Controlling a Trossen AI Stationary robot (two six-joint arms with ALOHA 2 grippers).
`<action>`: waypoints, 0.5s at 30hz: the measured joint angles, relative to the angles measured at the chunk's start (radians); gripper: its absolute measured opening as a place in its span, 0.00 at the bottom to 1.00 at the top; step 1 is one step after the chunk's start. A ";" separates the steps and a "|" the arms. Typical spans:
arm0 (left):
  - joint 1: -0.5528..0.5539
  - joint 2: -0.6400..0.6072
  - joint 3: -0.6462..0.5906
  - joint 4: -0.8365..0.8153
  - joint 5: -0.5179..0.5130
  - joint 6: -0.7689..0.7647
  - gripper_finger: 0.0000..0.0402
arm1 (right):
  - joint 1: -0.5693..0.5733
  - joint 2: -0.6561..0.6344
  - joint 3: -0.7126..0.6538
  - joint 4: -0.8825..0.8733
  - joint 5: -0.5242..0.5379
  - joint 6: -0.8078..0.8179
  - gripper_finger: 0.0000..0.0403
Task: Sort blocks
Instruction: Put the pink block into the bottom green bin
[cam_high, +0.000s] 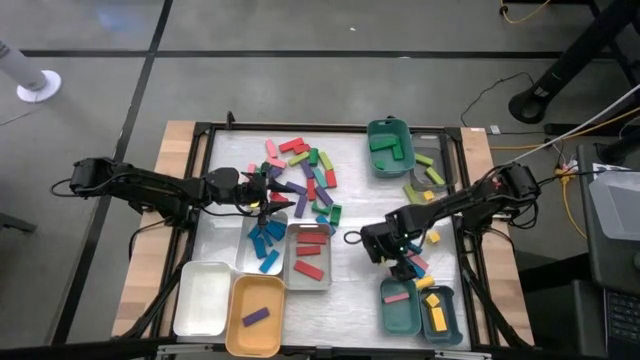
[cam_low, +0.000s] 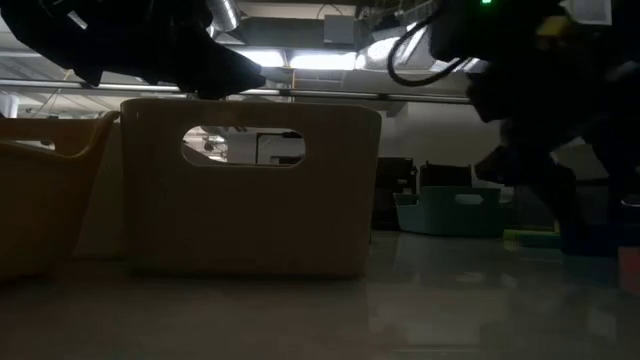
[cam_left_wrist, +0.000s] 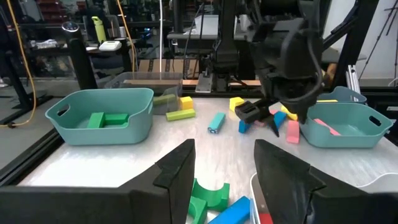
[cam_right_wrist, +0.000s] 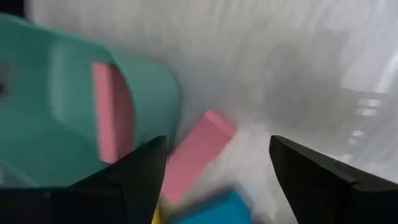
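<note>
Only the right wrist view shows the flat pink bar block (cam_right_wrist: 198, 151) between the right gripper's (cam_right_wrist: 217, 180) spread, empty fingers.

Bare table strip (cam_high: 360, 205) between block pile (cam_high: 305, 175) and right tool (cam_high: 405, 262), trays (cam_high: 308, 256) crowding near edge

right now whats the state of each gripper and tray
left gripper: open, empty, over the loose blocks
right gripper: open, above a pink block
white tray: empty
orange tray: holds one purple block
teal tray: holds one pink block
</note>
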 joint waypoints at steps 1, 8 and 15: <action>0.000 0.000 0.000 0.000 0.000 0.000 0.39 | 0.012 0.000 -0.009 0.002 0.027 0.000 0.71; 0.000 0.000 0.000 0.000 0.000 -0.001 0.39 | 0.036 0.000 -0.036 0.032 0.074 0.005 0.71; 0.000 0.000 0.000 0.000 0.000 -0.003 0.39 | 0.033 -0.002 -0.037 0.036 0.215 0.010 0.71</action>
